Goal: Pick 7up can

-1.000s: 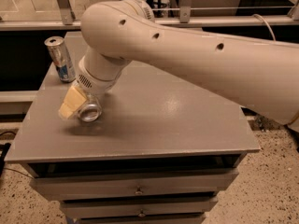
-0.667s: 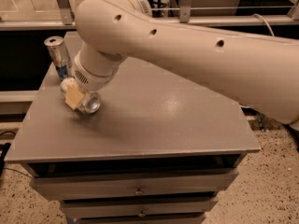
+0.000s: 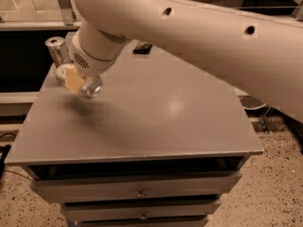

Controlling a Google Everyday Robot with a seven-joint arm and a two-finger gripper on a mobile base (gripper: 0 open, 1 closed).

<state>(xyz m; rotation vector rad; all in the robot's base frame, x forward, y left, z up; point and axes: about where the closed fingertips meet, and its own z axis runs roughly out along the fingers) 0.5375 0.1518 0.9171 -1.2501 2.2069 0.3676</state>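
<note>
My gripper (image 3: 78, 83) hangs over the left part of the grey cabinet top (image 3: 170, 117), at the end of the big white arm that crosses the view from the upper right. It is shut on the 7up can (image 3: 93, 86), which lies sideways in it with one shiny silver end facing the camera. A yellowish finger pad (image 3: 71, 78) covers the can's side, so the lettering is hidden. The can is held a little above the surface, with a shadow under it.
A slimmer silver-and-blue can (image 3: 56, 50) stands upright at the left edge, about midway back, just behind the gripper. A small dark object (image 3: 142, 47) lies at the back edge. Drawers (image 3: 139, 192) are below the top. Speckled floor lies to the right.
The gripper has risen almost straight up with the can in it. The can has left the surface. The slim can has not moved.
</note>
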